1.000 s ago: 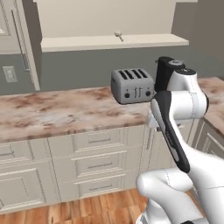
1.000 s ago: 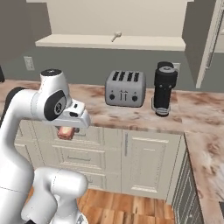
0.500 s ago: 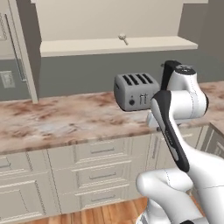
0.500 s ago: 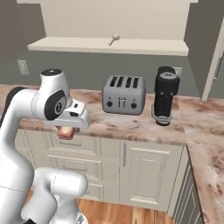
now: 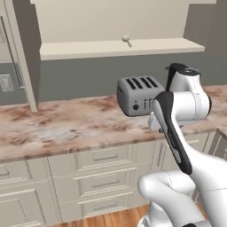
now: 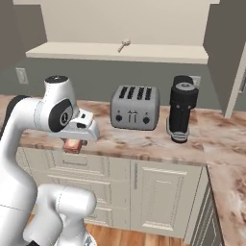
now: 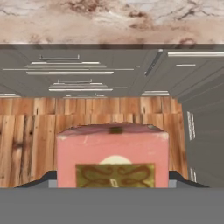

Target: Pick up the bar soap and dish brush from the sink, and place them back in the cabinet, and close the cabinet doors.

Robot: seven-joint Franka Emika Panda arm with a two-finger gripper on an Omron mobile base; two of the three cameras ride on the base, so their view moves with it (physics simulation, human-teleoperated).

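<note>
My gripper (image 6: 73, 144) hangs below the hand in front of the counter edge, shut on the bar soap (image 6: 72, 146), a small reddish block. In the hand view the bar soap (image 7: 112, 157) sits large between the two fingers, above the wooden floor and the drawer fronts. The dish brush (image 5: 127, 41) lies on the beige shelf of the open cabinet (image 5: 111, 48), up above the toaster; the dish brush (image 6: 125, 45) also lies there in the right base view. One cabinet door (image 5: 20, 57) stands swung open at the left. The sink is out of view.
A grey toaster (image 6: 135, 107) and a black grinder-like appliance (image 6: 181, 109) stand on the marble counter (image 5: 66, 124) below the shelf. Cream drawers (image 5: 104, 177) run under the counter. The counter turns a corner at the right (image 6: 226, 168).
The whole picture has shifted as the base moved: counter, toaster and shelf now look nearer. The arm keeps the same pose with the soap still in its grip.
</note>
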